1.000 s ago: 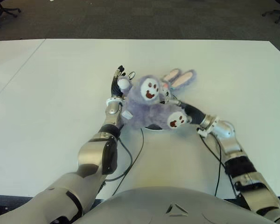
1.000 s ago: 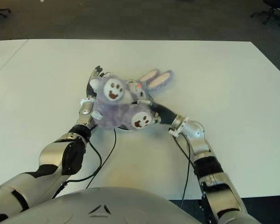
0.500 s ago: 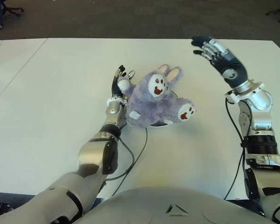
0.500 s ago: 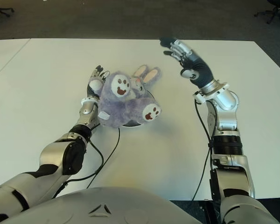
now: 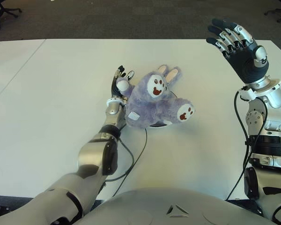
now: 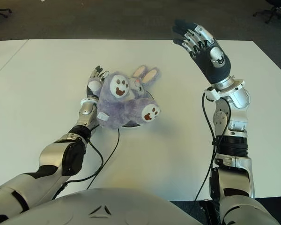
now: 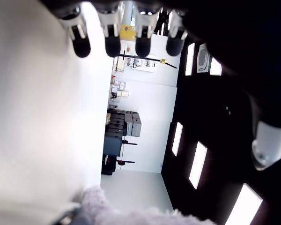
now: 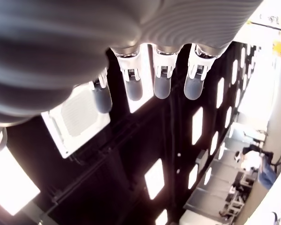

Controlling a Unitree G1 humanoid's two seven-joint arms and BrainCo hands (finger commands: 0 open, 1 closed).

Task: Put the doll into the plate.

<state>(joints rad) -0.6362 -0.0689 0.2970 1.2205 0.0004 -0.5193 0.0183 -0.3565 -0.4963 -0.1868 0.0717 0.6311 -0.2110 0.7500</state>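
purple doll (image 5: 152, 104) lying over the plate (image 5: 163, 124), only a dark rim sliver visible, left hand (image 5: 119, 83) spread empty beside it on the tabletop (image 5: 61, 93), right hand (image 5: 239, 49) raised, fingers spread, empty

Your raised right hand (image 5: 241, 51) has bare table (image 5: 215, 140) below it; only the doll (image 5: 154, 101) stands toward its left.

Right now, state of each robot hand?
Left robot hand: open, holds nothing, beside the doll on its left.
Right robot hand: open, fingers spread, raised above the table, empty.
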